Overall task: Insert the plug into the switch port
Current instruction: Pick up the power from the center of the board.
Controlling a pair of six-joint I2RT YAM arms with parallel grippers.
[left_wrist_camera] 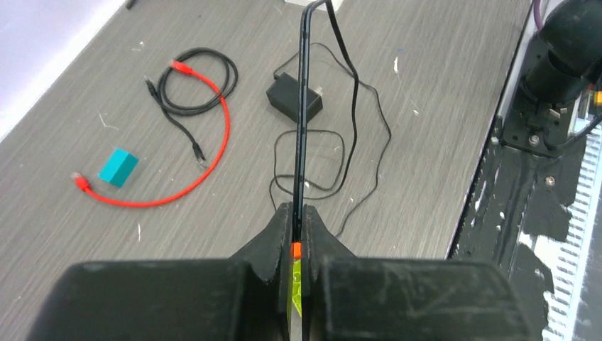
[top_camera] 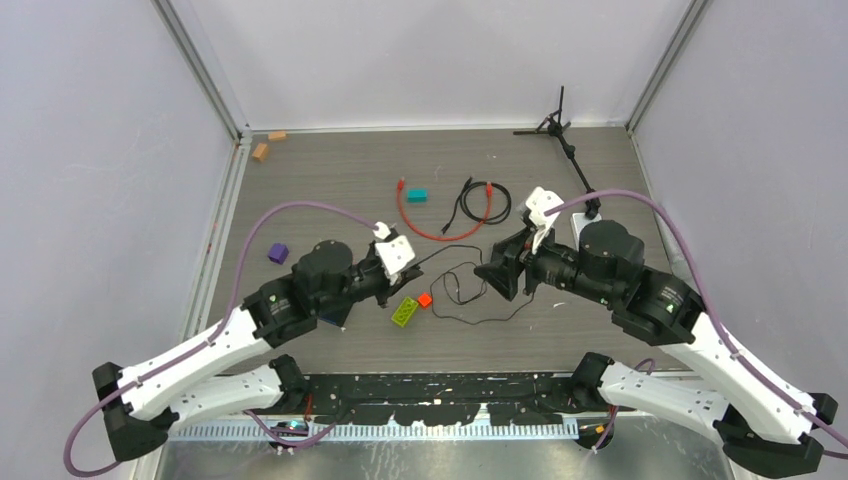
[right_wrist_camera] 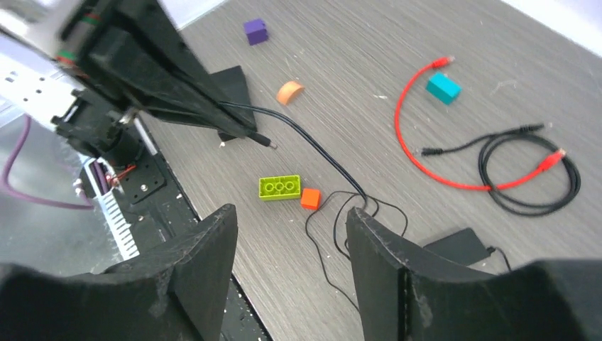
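- Pinching a thin black wire (left_wrist_camera: 301, 142) in the left hand (left_wrist_camera: 297, 217), closed narrow on it just behind the wire's small barrel tip (right_wrist_camera: 266, 142).
- Poised with that hand toward the near edge of the tabletop (top_camera: 330, 190), over a green brick (right_wrist_camera: 280, 187) and a small orange block (right_wrist_camera: 310, 198) lying just beside each other.
- Spreading the right hand (right_wrist_camera: 291, 217) wide, with nothing between its fingers, over loose loops of the same wire and near the black power brick (right_wrist_camera: 461, 245).
- Showing the red-orange cable (top_camera: 425, 232) lying flat in an open arc around the middle of the tabletop, touched by neither hand.
- Locating the connector (top_camera: 401, 184) at the cable's left end, just beside a teal block (top_camera: 417, 194) and well apart from both hands.
- Crossing the cable's other tip (top_camera: 489, 186) over a coiled black cable (top_camera: 478, 208) lying flat beside the arc.
- Showing a purple block (top_camera: 278, 253) toward the left edge, and a small orange half-round piece (right_wrist_camera: 289, 91) near the left hand.
- Showing two tan blocks (top_camera: 261, 152) in the far left corner and a small black tripod (top_camera: 555, 125) toward the far right corner.
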